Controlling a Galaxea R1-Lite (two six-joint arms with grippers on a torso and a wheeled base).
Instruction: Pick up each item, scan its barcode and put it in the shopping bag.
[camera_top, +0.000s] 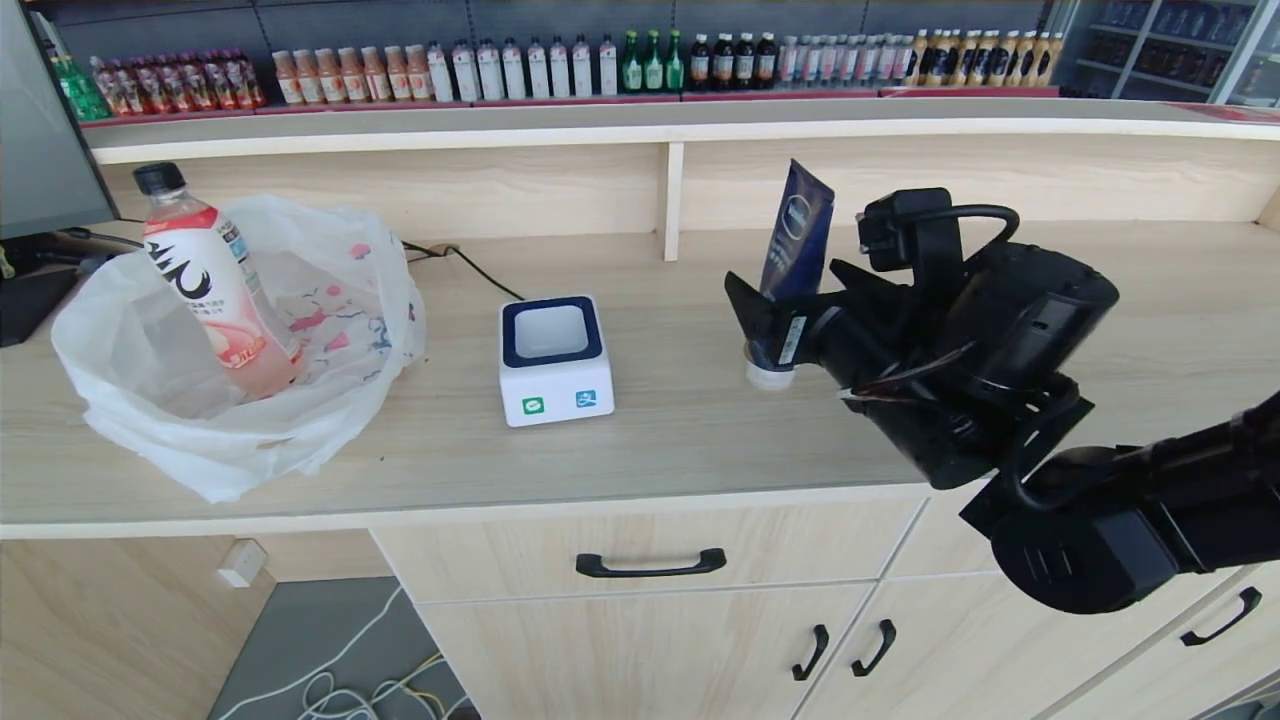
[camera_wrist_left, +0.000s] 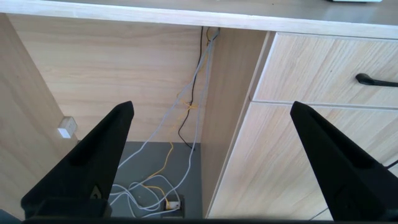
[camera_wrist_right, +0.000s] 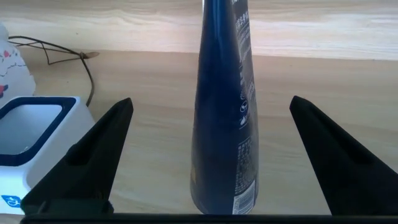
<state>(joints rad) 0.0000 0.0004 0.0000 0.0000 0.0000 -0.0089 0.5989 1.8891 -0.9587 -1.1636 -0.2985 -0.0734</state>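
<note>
A dark blue tube (camera_top: 797, 262) stands cap-down on the wooden counter (camera_top: 650, 450), right of the white scanner box (camera_top: 554, 358). My right gripper (camera_top: 775, 335) is open around the tube's lower part; in the right wrist view the tube (camera_wrist_right: 225, 112) rises between the spread fingers (camera_wrist_right: 93, 162) without visible contact. At the counter's left lies a white plastic shopping bag (camera_top: 330, 330) with a pink drink bottle (camera_top: 210, 280) leaning inside it. My left gripper (camera_wrist_left: 211, 168) hangs open just above counter height, facing the cabinet front, with nothing between its fingers.
A raised wooden ledge runs behind the counter, with rows of bottles (camera_top: 600, 65) on the shelf beyond. A black monitor edge (camera_top: 40, 130) and cables sit at the far left. Drawers with black handles (camera_top: 650, 565) lie under the counter. Cables (camera_wrist_left: 155, 186) trail on the floor.
</note>
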